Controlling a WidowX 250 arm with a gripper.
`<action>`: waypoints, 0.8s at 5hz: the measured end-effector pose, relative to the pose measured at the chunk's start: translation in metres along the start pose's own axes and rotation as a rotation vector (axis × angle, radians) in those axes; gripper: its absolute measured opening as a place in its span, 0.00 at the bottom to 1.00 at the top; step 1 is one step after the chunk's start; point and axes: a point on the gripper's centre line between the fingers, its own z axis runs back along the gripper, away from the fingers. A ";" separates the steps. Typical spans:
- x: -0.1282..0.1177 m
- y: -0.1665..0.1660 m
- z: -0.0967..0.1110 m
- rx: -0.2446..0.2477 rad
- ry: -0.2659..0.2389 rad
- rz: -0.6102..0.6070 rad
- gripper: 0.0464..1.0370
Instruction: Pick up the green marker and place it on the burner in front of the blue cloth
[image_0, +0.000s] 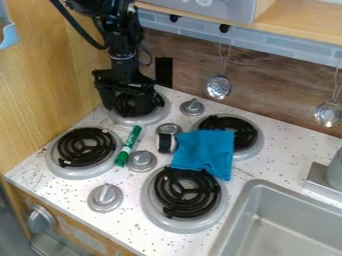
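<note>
With its fingers parted, the empty gripper (125, 107) is held over a far burner (158, 116), while the blue cloth (204, 152) is apparently supported by the coils (189, 196) it overlaps.

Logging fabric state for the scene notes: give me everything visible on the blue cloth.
The blue cloth is plain, looks like soft woven fabric, and lies spread but slightly rumpled, its outline uneven. It bridges two burners, covering part of the upper-right coil burner and overlapping the upper edge of the lower-right coil burner. A small silver-and-black cylinder stands just left; contact unclear.
</note>
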 end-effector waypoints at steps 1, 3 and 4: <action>-0.008 -0.001 -0.017 0.003 0.052 -0.001 0.96; 0.008 0.003 -0.033 0.044 0.103 0.013 0.96; 0.015 0.012 -0.046 0.124 0.114 0.046 0.96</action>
